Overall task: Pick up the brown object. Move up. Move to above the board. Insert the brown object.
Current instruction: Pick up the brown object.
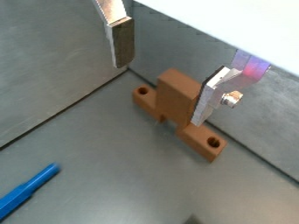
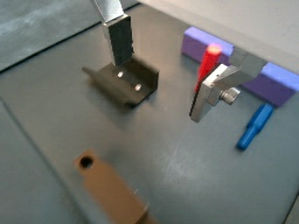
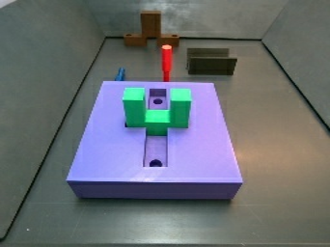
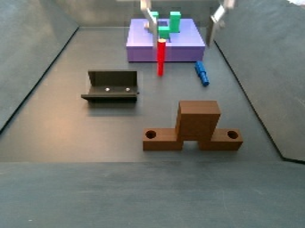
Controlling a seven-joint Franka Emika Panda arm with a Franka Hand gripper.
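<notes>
I see a dark grey floor (image 3: 277,145) carrying everything. In a side view the board (image 3: 194,145) lies flat on it in the middle; behind stand the red peg (image 3: 167,60), a blue stick (image 3: 122,73), the fixture (image 3: 211,62) and, far back, the brown object (image 3: 152,29). The gripper (image 1: 170,61) hangs open above the floor.

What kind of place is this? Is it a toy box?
Probably a robot test bench, not a toy box: a grey walled floor holds a purple board with a green block, a brown object, and the end effector hanging open above the floor.
</notes>
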